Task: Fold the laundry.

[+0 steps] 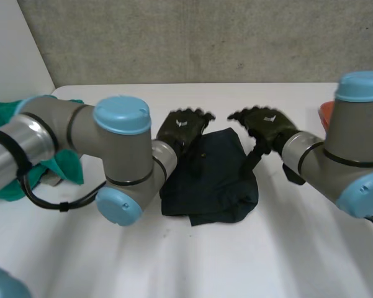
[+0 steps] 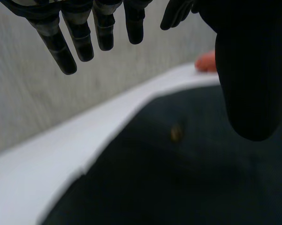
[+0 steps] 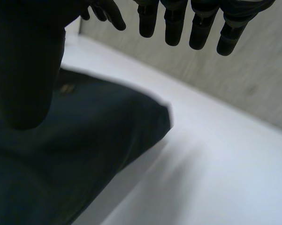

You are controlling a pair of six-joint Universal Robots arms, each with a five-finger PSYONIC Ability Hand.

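STATE: dark garment (image 1: 218, 180) lies rumpled midway across the table (image 1: 285, 254) | HANDS: your left hand (image 1: 183, 127) over its far-left corner, right hand (image 1: 265, 127) over its far-right, fingers straight, holding nothing | DO: pinch both corners level, then draw them near together.

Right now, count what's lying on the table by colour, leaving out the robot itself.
Dark blue cloth: 1
Green cloth: 1
Orange-red thing, too cut off to identify: 1
Total: 3
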